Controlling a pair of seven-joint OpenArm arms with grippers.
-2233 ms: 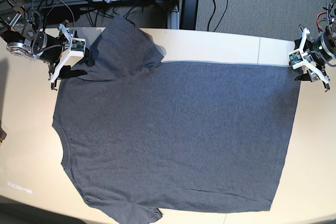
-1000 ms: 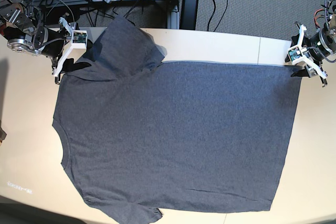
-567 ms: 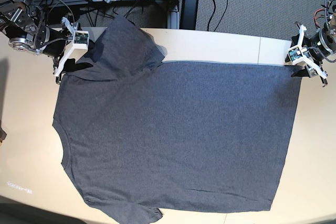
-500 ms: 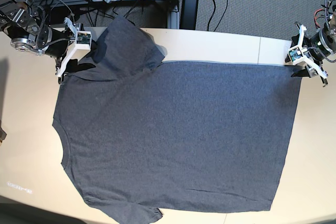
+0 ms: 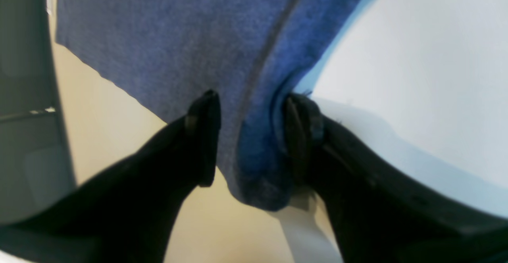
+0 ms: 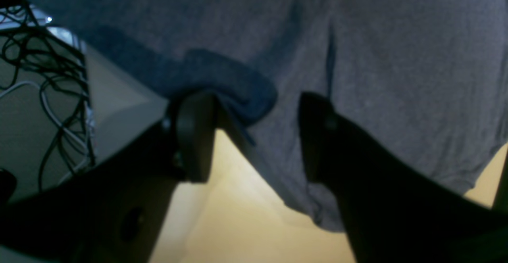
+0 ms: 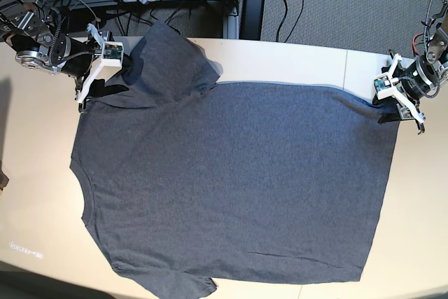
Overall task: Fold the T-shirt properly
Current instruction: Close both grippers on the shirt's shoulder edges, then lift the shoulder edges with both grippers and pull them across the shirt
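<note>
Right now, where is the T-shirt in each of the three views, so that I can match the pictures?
Base view: the T-shirt lies spread flat over most of the table.
Left wrist view: its hemmed corner hangs between the left gripper fingers.
Right wrist view: a rolled edge sits between the right gripper fingers.
Shared landmark: the beige tabletop under the cloth.
</note>
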